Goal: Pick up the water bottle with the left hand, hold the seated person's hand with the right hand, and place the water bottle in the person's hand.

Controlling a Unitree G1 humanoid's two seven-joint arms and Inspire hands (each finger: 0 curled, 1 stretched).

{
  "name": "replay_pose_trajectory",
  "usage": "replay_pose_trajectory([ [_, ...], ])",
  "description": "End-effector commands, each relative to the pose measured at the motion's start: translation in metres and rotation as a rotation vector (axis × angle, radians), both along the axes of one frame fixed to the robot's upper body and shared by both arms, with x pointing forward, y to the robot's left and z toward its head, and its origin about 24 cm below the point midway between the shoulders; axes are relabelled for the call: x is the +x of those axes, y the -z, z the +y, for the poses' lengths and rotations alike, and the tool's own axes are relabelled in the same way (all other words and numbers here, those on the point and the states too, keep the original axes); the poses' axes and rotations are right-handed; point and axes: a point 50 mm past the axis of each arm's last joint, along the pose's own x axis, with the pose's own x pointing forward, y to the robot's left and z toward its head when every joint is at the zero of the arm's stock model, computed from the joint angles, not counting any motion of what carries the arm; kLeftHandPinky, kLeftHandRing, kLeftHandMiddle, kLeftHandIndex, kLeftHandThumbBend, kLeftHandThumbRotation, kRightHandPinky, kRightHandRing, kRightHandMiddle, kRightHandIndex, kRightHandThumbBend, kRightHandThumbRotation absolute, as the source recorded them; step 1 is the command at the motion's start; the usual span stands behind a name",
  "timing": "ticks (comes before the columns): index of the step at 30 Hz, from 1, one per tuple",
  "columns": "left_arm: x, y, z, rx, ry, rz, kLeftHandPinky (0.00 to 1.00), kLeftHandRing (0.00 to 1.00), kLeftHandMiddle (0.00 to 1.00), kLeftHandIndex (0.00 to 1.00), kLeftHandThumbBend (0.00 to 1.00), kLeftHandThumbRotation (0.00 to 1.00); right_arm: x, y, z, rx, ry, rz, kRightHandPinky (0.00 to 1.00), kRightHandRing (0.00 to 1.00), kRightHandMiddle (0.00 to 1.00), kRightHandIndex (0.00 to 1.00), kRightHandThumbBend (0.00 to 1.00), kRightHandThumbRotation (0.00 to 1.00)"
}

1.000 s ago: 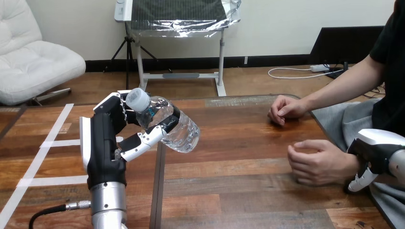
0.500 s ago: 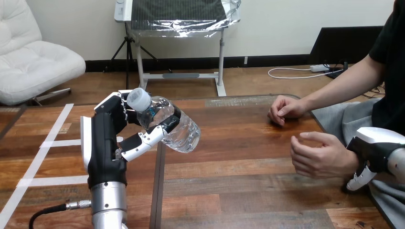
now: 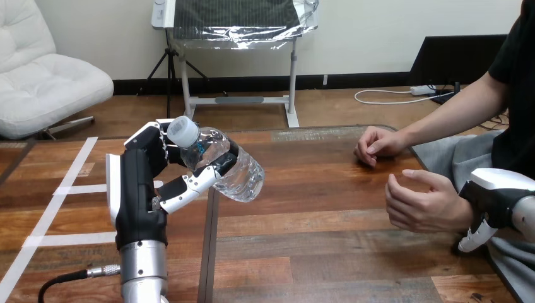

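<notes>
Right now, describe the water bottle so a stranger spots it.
Over the left half of the brown wooden table stands the robot's black-and-white left hand. Its fingers curl round a clear plastic water bottle, tilted, pale cap uppermost: the only transparent thing there.

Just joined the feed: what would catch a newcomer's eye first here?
The left hand, raised over the wooden table's left half, grips a clear plastic water bottle tilted, white cap up-left. At the right edge the person's nearer hand is held half-curled, with the right hand at its wrist.
</notes>
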Motion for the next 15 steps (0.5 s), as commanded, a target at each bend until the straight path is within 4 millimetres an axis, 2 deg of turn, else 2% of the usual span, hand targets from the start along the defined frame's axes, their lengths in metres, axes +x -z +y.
replay_pose_trajectory([
  [1,0.0156,-0.0265,-0.0073,-0.001,0.029,-0.119,0.42,0.41,0.44,0.5,0.63,0.0,0.0042,0.0008,0.0113,0.019,-0.025,-0.011,0.31,0.43,0.52,0.46,0.65,0.0],
  [15,0.0165,-0.0261,-0.0073,-0.001,0.029,-0.12,0.41,0.41,0.44,0.49,0.63,0.0,0.0052,0.0004,0.01,0.039,-0.019,-0.022,0.31,0.42,0.51,0.44,0.66,0.0],
])
